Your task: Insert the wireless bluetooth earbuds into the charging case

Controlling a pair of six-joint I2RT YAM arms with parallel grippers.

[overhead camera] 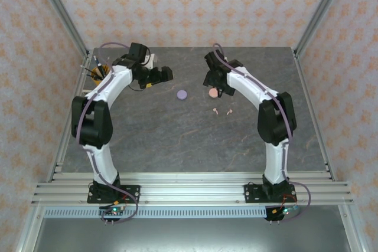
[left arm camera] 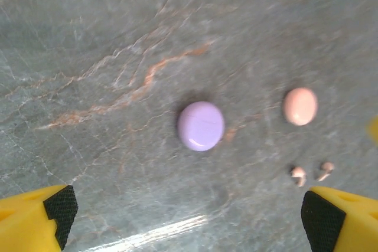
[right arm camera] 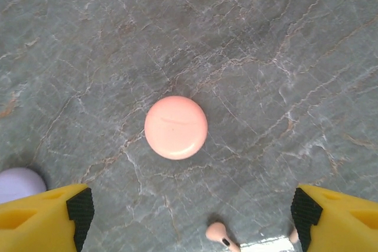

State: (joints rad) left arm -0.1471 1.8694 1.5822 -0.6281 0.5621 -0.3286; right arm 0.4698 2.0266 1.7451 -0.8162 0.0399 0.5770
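Note:
Two salmon-pink wireless bluetooth earbuds (overhead camera: 217, 111) (overhead camera: 228, 111) lie loose on the grey stone table, just in front of a round pink charging case (overhead camera: 213, 93) with its lid down. A round lilac case (overhead camera: 182, 94), lid also down, sits to its left. My left gripper (overhead camera: 164, 75) hovers back-left of the lilac case (left arm camera: 201, 126), open and empty (left arm camera: 189, 219); the pink case (left arm camera: 300, 106) and both buds (left arm camera: 298, 173) (left arm camera: 325, 169) lie to the right. My right gripper (overhead camera: 211, 79) hangs open (right arm camera: 192, 219) over the pink case (right arm camera: 176, 127), one bud (right arm camera: 220, 235) between its fingers' span, the other (right arm camera: 293, 235) by the right finger.
A small holder with orange and dark items (overhead camera: 98, 74) stands at the back-left corner behind the left arm. Aluminium frame posts (overhead camera: 311, 22) and patterned walls bound the table (overhead camera: 177, 140). The lilac case (right arm camera: 20, 184) peeks in at the right wrist view's left edge.

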